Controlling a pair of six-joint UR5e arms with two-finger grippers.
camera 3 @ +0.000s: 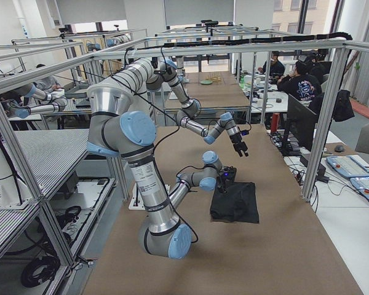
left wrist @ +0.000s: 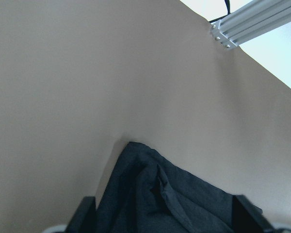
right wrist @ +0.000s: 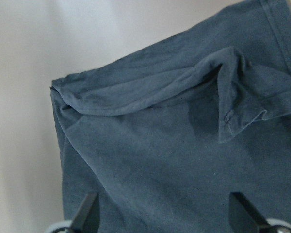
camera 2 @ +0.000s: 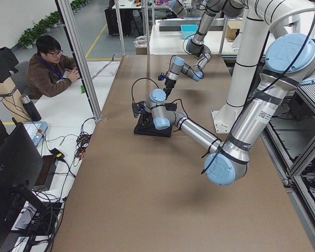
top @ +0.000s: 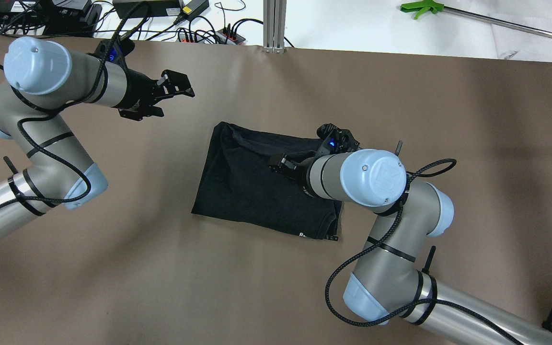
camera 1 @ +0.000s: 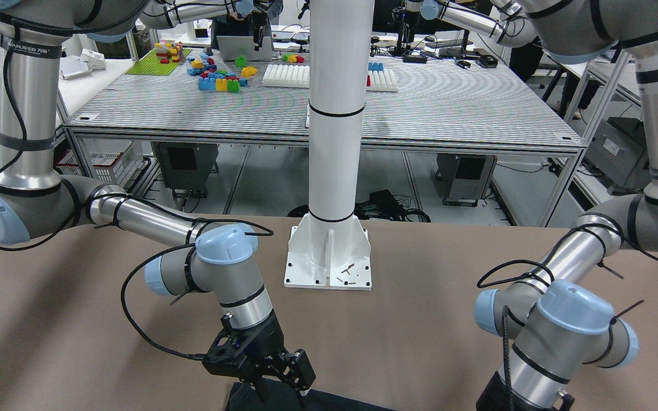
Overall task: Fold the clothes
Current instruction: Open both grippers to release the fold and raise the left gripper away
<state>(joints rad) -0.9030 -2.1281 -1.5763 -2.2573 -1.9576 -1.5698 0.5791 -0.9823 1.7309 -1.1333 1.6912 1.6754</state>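
The black cloth (top: pixel 252 187) lies on the brown table (top: pixel 113 268), out in front of the white pole base (camera 1: pixel 329 260) and well apart from it, towards your side. It looks doubled over at least once, so I judge another fold is the step in hand.

Your right gripper (right wrist: pixel 165 221) hangs low over the cloth. Its claw is spread with nothing pinched, and the wrist view shows fabric under both tips. Your left gripper (top: pixel 175 100) sits farther from the pole base than the cloth does, off past a corner, also spread and empty over bare table.

Look at the edge away from the pole base: a hem flap (right wrist: pixel 233 97) is rucked up and rolled there. Flatten that first, or the crease gets locked in. Then bring the left gripper in to the matching corner, and pinch every layer at both corners, not just the top one. Lift low and level, carry the edge across, and lay it hem on hem.
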